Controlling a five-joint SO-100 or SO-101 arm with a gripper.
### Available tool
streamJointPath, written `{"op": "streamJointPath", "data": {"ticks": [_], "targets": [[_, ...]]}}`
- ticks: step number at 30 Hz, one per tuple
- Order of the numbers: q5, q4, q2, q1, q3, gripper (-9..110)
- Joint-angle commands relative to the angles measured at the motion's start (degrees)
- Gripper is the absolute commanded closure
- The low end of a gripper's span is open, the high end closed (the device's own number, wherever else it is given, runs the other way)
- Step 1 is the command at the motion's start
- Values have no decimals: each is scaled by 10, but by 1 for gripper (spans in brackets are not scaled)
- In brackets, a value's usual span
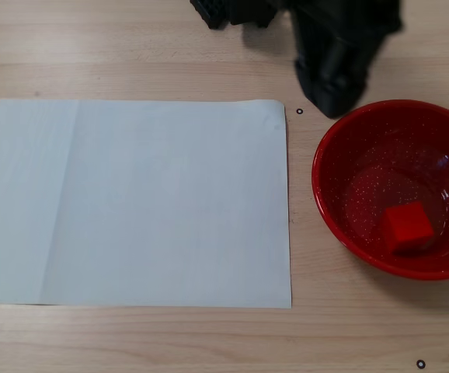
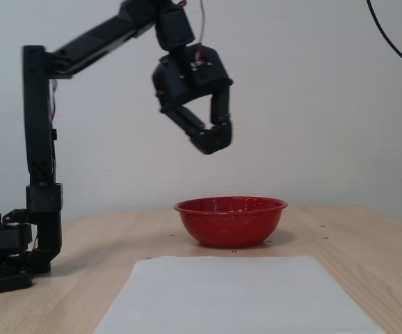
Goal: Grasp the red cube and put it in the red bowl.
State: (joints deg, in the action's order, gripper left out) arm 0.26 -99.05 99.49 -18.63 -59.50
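Inside the red bowl (image 1: 341, 221), the red cube (image 1: 408, 227) lies well below the closed pincer (image 2: 211, 139).

Hanging high above the red bowl (image 2: 230, 220), gripper (image 2: 213, 137) leaving open air over its rim. Lying flat beside it, white paper sheet (image 1: 139, 202) blocking nothing. Sitting inside, red cube (image 1: 408, 226) reachable from above.

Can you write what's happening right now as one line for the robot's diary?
red cube: inside red bowl | gripper: shut, empty, raised above bowl
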Motion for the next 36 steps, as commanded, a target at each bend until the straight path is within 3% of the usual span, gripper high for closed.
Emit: {"op": "streamJointPath", "data": {"ticks": [1,13,23,36], "targets": [[3,40,123,21,-25,101],[6,229,334,120,-360,101],[12,424,504,134,-648,101],[1,573,640,146,-880,101]]}}
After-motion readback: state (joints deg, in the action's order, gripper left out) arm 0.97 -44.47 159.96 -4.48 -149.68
